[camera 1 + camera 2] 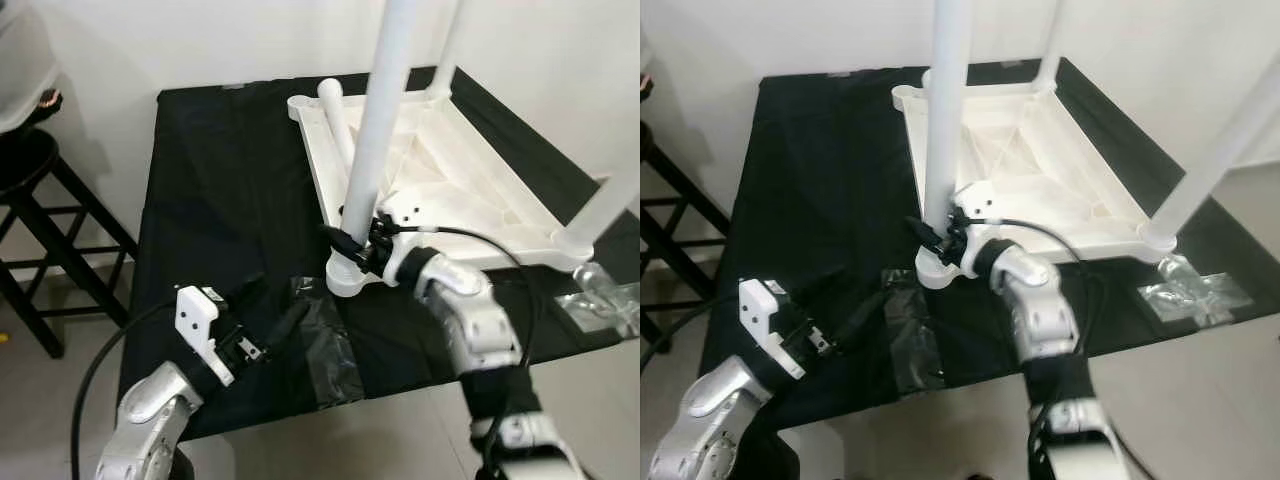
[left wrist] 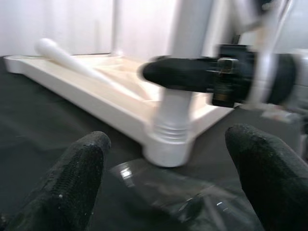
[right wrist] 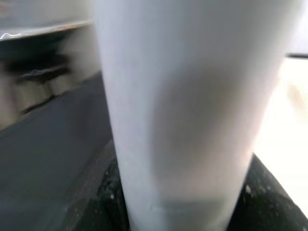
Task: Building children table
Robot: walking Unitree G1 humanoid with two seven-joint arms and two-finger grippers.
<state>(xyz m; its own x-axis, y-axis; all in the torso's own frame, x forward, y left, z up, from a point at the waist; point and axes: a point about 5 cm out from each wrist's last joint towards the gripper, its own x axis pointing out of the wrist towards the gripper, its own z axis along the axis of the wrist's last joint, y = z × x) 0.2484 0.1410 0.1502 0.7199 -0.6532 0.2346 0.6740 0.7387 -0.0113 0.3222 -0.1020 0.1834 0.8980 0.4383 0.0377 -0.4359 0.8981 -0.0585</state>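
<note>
White tabletop: upside down on black cloth, 3 legs upright. Right gripper clasps near-corner leg low down. Left gripper, fingers spread, beside that corner. No legible writing.

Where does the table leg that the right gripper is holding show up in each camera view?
Left eye view: white leg upright at centre, right gripper at its base.
Right eye view: upright, left of centre.
Left wrist view: right of centre, screwed into the corner.
Right wrist view: close-up across the middle.
Shared landmark: upturned white tabletop.
</note>
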